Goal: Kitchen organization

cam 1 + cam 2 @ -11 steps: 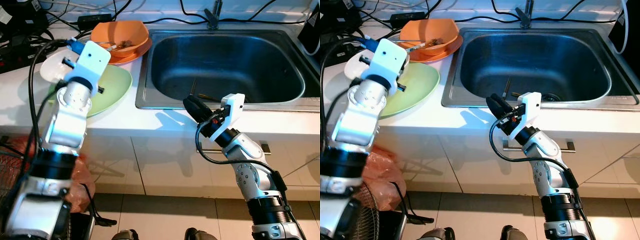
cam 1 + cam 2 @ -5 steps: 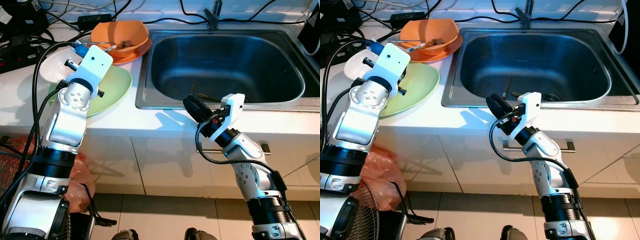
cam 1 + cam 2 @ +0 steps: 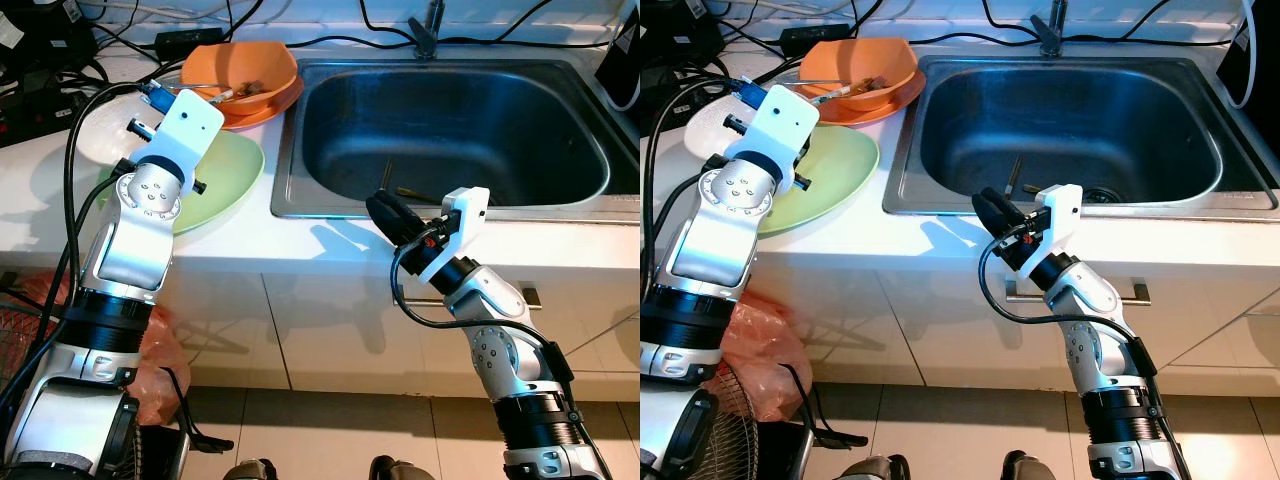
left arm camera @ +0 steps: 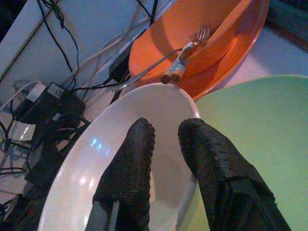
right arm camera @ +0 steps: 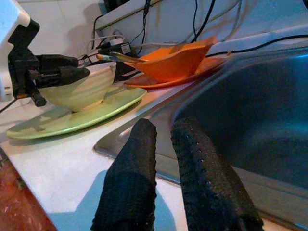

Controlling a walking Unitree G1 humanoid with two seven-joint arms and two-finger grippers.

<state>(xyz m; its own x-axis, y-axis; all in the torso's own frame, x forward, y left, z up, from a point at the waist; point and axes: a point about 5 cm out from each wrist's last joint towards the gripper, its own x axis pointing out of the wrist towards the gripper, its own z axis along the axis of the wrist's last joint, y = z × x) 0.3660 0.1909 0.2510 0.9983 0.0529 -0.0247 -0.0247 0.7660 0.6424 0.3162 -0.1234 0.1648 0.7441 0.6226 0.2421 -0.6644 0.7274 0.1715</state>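
Note:
A white bowl rests on a green plate at the left of the counter. My left gripper straddles the bowl's rim, one finger inside and the other outside, open around it; the right wrist view shows those fingers apart at the bowl. Behind the white bowl, an orange bowl with a fork in it stands on an orange plate. My right gripper hovers over the counter's front edge before the sink, shut and empty.
Two thin utensils lie on the sink's floor, and a faucet stands behind it. Black cables and a power strip crowd the back left of the counter. A red bag sits on the floor by the cabinet.
My left arm shifted slightly and settled over the white bowl; the last half second shows almost no motion. The right arm has stayed still.

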